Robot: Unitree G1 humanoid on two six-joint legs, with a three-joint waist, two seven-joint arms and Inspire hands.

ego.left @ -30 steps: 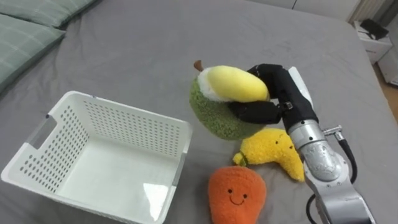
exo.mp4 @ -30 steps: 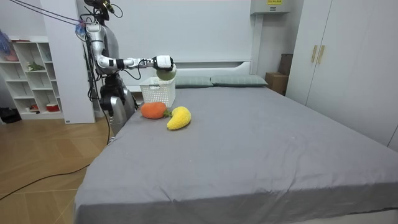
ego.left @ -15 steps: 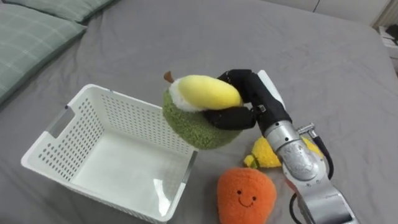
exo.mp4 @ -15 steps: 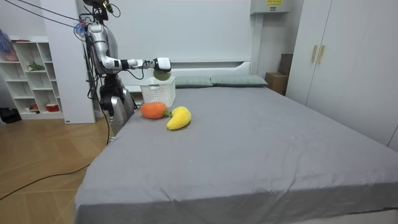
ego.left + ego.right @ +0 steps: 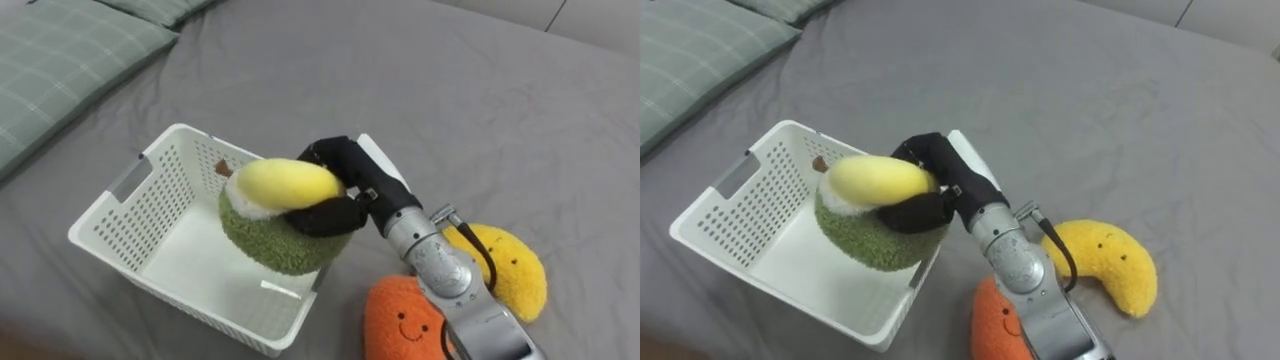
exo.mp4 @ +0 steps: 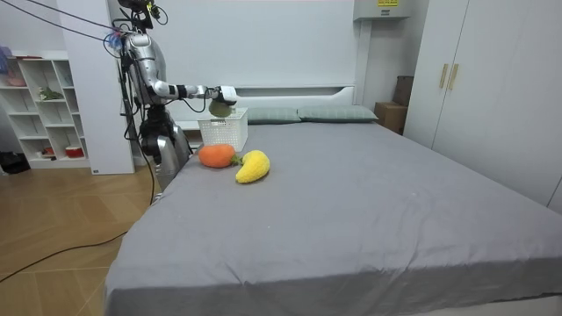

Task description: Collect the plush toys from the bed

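**One toy over the basket, two left to fetch**

Gripped by the right robot hand (image 5: 340, 178), curled around its side, and hanging above the white basket (image 5: 140, 205): the green-and-yellow plush toy (image 5: 285, 235), not yet released. Apparently nothing in the basket so far, though much of its floor is hidden behind that toy. Left on the bed (image 5: 480, 110), close together near the basket: an orange plush (image 5: 398, 322) and a yellow plush (image 5: 512, 270). Orange one cut off at the lower edge and partly covered by the forearm.

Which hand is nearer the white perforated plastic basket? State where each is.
Right. The right hand, curled round the round green-and-yellow plush toy, is held over the right edge of the white perforated plastic basket. Where the left hand is, I cannot tell.
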